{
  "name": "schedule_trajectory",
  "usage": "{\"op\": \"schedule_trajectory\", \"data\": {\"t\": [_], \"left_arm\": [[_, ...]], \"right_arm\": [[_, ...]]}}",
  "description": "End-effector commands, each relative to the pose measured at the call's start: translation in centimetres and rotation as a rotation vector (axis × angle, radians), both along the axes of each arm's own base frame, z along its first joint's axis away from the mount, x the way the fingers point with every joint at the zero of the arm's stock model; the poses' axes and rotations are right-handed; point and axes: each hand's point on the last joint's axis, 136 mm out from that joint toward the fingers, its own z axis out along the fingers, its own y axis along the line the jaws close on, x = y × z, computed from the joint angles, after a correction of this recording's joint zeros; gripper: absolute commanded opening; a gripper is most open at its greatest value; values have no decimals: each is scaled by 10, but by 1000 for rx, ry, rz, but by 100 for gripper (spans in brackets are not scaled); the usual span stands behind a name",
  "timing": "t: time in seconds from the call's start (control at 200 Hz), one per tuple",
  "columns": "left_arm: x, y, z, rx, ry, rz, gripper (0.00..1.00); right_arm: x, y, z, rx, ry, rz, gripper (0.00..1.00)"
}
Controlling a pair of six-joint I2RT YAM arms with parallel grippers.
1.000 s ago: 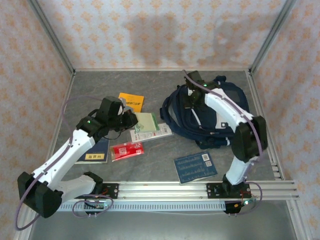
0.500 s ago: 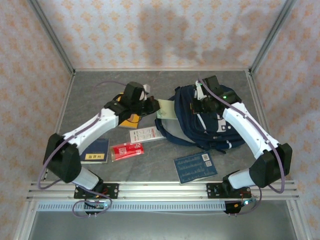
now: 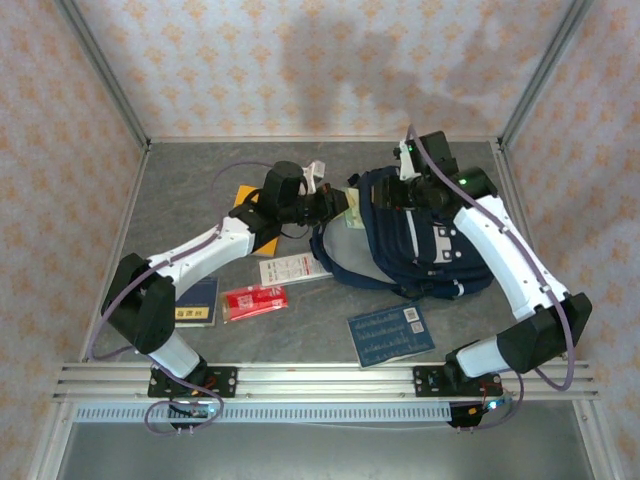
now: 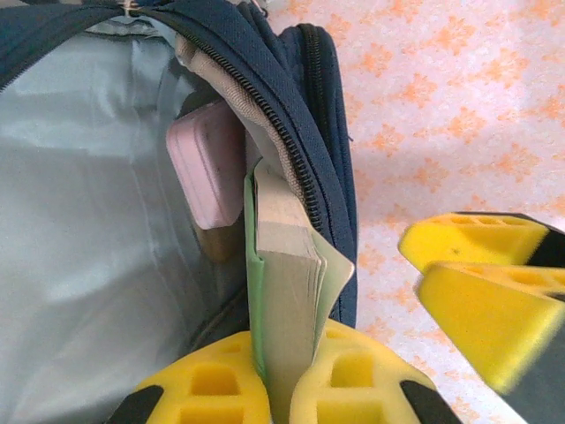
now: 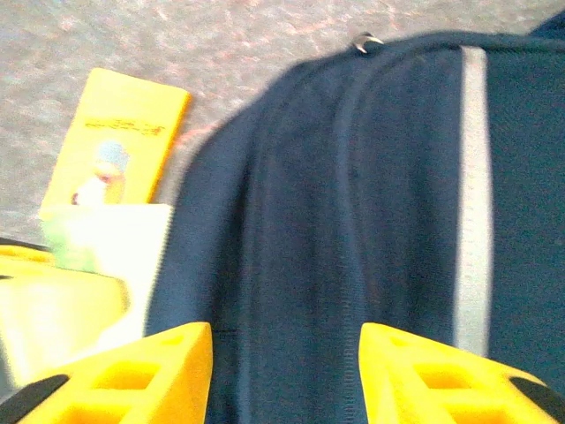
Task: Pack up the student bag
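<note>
The student bag (image 3: 425, 245), dark navy with grey stripes, lies at the right middle of the table with its zipped mouth facing left. My left gripper (image 3: 338, 204) is shut on a green-covered book (image 4: 281, 291) and holds it edge-on in the bag's mouth (image 4: 291, 115). A pink case (image 4: 207, 163) rests inside against the pale lining. My right gripper (image 3: 402, 193) hovers over the bag's top with its jaws open. In the right wrist view the right gripper (image 5: 282, 353) straddles navy fabric (image 5: 353, 203) without pinching it.
On the table left of the bag lie a yellow book (image 3: 243, 196), a white booklet (image 3: 295, 268), a red packet (image 3: 253, 301) and a dark blue booklet (image 3: 197, 300). A blue notebook (image 3: 391, 335) lies in front of the bag. Patterned walls enclose the table.
My left arm carried the green book rightward from the table's middle into the bag's mouth. The right gripper, shut on the bag's rim before, now stands open.
</note>
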Motion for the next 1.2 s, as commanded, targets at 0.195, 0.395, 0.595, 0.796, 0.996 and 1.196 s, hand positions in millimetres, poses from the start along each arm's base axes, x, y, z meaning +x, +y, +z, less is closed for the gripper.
{"op": "schedule_trajectory", "data": {"t": [0.195,0.395,0.595,0.796,0.996,1.196], "left_arm": [[1,-20,59,-178,-152,-56,0],[-1,-23,61,-183,-156,-62,0],[-3,-27,66,-197,-168,-71,0],[-4,-27,64,-193,-165,-71,0],[-1,-14,38,-79,-137,-46,0],[13,16,1,70,-79,-3,0]], "right_arm": [[-10,22,-4,82,137,10,48],[0,27,-27,50,207,1,47],[6,23,-46,-78,235,3,29],[5,14,-51,-176,237,10,0],[9,6,-11,-211,138,35,0],[6,-3,36,-211,29,65,0]]}}
